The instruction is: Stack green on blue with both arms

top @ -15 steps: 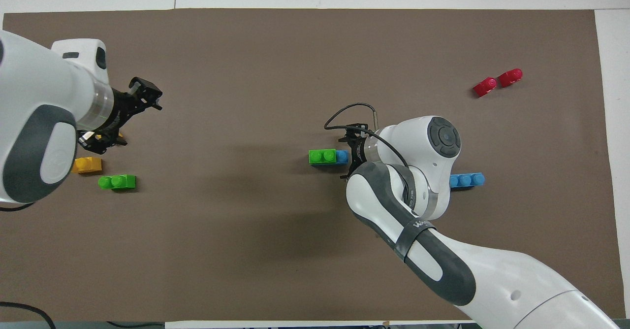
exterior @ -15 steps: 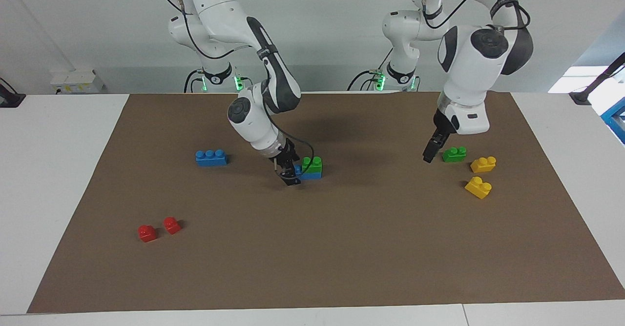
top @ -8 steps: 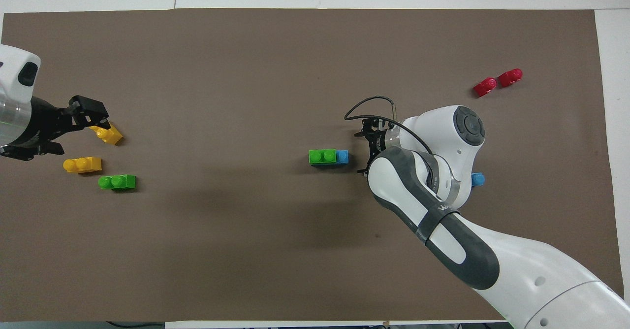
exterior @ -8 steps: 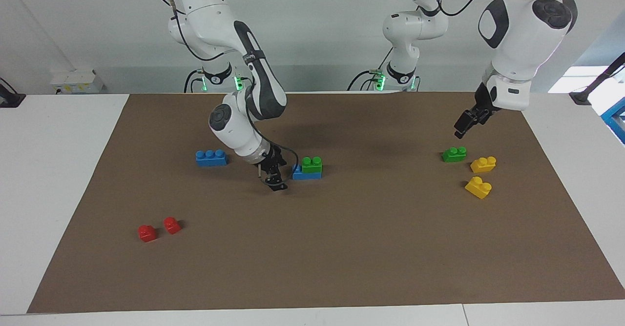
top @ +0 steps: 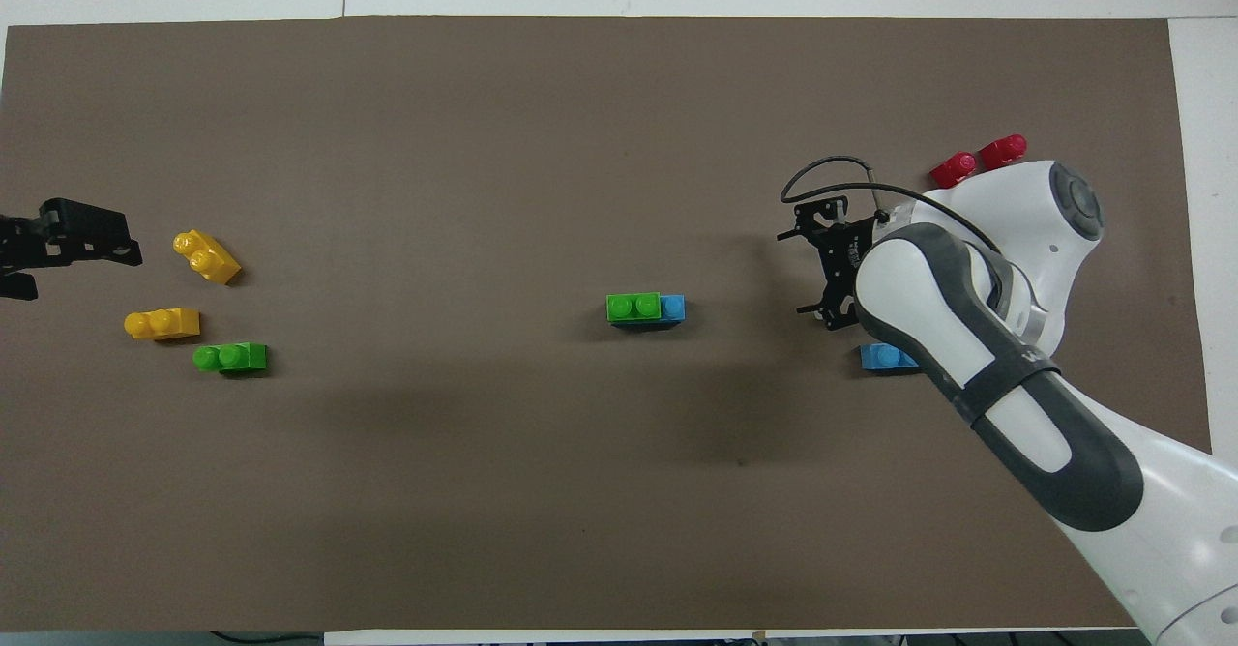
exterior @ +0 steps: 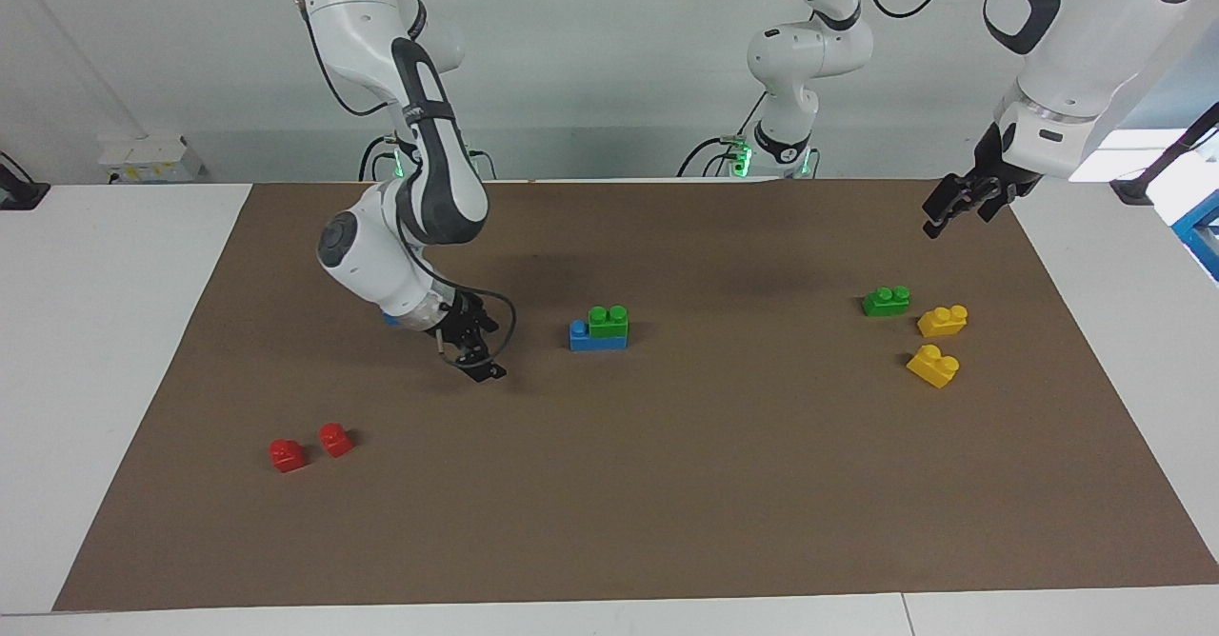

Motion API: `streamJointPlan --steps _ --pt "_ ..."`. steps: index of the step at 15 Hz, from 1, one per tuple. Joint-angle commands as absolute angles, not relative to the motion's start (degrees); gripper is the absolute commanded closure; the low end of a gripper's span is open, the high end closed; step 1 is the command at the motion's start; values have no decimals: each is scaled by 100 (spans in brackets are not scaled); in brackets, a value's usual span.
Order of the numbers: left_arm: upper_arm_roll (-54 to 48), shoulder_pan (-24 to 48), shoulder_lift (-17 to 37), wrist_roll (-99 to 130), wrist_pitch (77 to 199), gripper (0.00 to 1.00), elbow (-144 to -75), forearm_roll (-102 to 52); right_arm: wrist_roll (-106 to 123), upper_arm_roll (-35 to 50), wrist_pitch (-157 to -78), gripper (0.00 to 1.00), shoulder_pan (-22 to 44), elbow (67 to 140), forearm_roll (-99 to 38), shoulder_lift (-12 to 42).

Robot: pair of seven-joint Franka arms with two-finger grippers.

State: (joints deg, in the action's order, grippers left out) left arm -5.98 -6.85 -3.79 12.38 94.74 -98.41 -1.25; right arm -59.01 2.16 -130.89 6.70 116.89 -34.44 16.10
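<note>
Now the right gripper (exterior: pixel 481 366) hangs with jaws spread and nothing between them, having backed off from the stack toward the right arm's end of the worktop (exterior: pixel 114 331). The left gripper (exterior: pixel 957 206) has risen and swung out toward the mat's edge; I cannot tell how its jaws stand. The green brick (exterior: pixel 608 320) sits on the blue brick (exterior: pixel 579 335) mid-mat, 1 blue stud uncovered. The overhead view shows the second blue brick (top: pixel 882 357) beside the right arm, which hides nearly all of it in the facing view.
</note>
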Motion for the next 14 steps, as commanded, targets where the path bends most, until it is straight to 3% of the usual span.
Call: streamJointPlan --steps 1,4,7,14 --pt "-598 -729 -369 1099 8861 0 -9415 -211 -5415 264 -12833 1 440 11672 -2929 1346" --pt "-589 -555 -290 1107 8754 0 -9229 -167 -4924 264 -12639 1 247 11654 -2374 1047" --pt "95 209 -211 1003 8867 0 -9193 -114 -4177 264 -12367 1 -8 11654 -2347 792" --pt "105 176 -193 141 9377 0 -9439 -141 -3745 281 -11419 0 -97 11067 -1039 220"
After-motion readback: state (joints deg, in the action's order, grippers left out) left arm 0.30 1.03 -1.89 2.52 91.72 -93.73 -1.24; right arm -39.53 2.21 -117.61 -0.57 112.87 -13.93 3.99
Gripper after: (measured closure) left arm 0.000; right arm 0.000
